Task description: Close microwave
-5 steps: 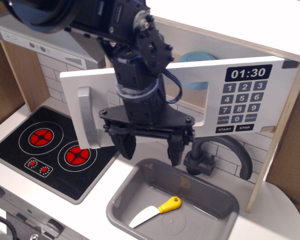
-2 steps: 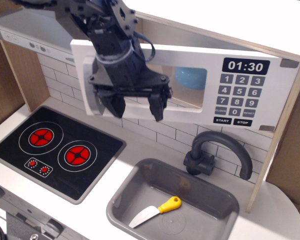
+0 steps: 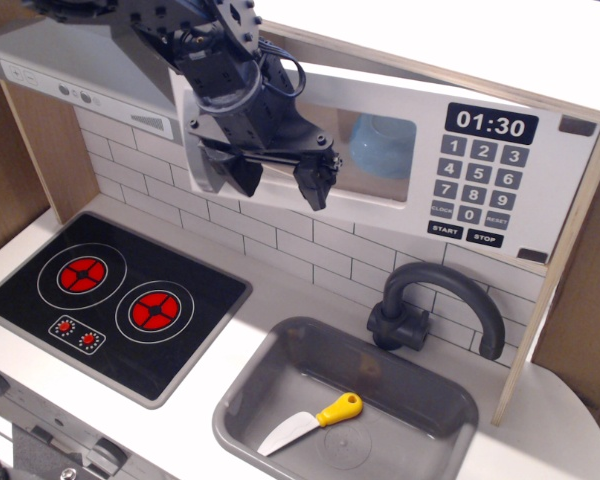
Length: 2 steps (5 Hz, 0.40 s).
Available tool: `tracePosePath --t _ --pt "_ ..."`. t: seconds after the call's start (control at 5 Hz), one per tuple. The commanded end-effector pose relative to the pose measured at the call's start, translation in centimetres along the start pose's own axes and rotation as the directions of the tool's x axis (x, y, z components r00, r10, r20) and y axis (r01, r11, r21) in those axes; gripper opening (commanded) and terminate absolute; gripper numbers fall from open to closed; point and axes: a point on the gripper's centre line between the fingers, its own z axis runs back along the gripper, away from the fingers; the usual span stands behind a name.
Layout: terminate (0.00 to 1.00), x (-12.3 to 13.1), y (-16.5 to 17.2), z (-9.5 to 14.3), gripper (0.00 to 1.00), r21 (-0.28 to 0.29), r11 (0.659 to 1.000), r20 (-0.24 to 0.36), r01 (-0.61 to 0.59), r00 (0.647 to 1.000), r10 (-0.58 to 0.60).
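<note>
Now the black two-fingered gripper (image 3: 283, 176) has its jaws spread apart, holding nothing, with the fingertips pointing down and toward the camera in front of the door's left half. One dark finger (image 3: 317, 181) hangs before the lower edge of the clear window; the other sits over the grey vertical bar handle (image 3: 202, 165), hiding most of it. Whether either finger actually touches the door cannot be told from this view.

Behind the jaws, the toy wooden microwave with its wide white door (image 3: 380, 165) sits under the upper shelf, to the right of the grey range hood (image 3: 75, 85). A second ago the door stood swung well out over the grey sink basin (image 3: 345, 405), its handle edge far forward; less than half a second ago it was partly folded back; now it is still partly open, its handle edge standing out from the cabinet face, keypad and clock panel facing the room. A pale blue bowl-like shape (image 3: 380, 140) shows through the window.

That swing suggests the push is doing its work. A gap remains at the handle side, so further pushing would likely seat the door before the arm backs away.

Below, the black hob with red rings (image 3: 110, 300), the dark curved tap (image 3: 435, 300) and the yellow-handled toy knife (image 3: 310, 421) lie undisturbed.
</note>
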Motion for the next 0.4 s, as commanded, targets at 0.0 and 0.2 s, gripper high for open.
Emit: tracePosePath --t 0.0,0.2 --pt "0.00 3.20 0.77 0.45 1.00 0.011 1.000 0.064 -0.007 0.998 0.006" --pt "0.00 3.86 0.86 0.37 1.00 0.017 1.000 0.094 -0.017 0.995 0.016"
